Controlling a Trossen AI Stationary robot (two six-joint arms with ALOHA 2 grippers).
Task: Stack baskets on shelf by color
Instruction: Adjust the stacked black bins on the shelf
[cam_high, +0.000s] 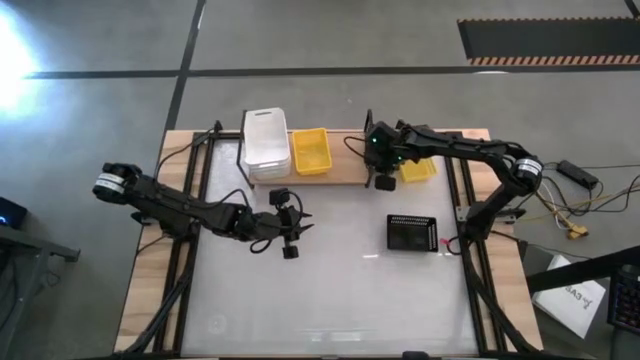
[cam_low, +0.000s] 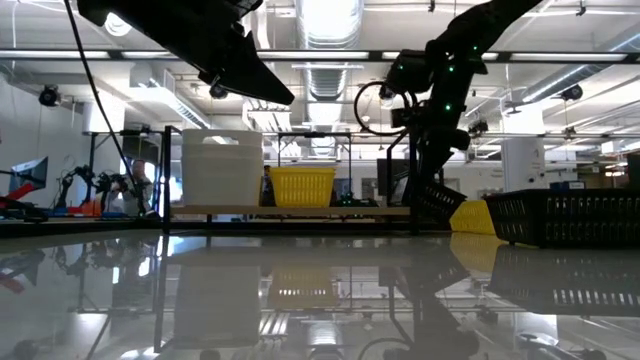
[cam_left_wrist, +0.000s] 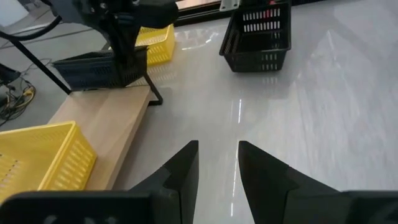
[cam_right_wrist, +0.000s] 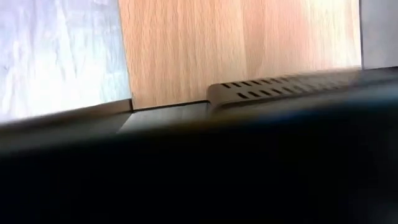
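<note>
Step in hand: placing a black basket (cam_left_wrist: 99, 68) on the shelf (cam_high: 345, 170). The right gripper (cam_high: 383, 160) sat over the shelf's free right end with its fingers clamped on the black basket's rim; the low view showed that basket tilted, one edge low near the plank, not yet flat. The white stack (cam_high: 266, 143) stood at the shelf's left end, and a yellow basket (cam_high: 309, 151) just beside it at the middle. Another yellow basket (cam_high: 418, 171) lay on the surface just off the shelf's right end; a second black basket (cam_high: 412, 232) sat on the surface nearer the front. The left gripper (cam_high: 290, 228) hovered mid-surface, fingers narrowly apart, holding nothing. Next move, as I judged it: level the black basket, settle it onto the plank, then release.
</note>
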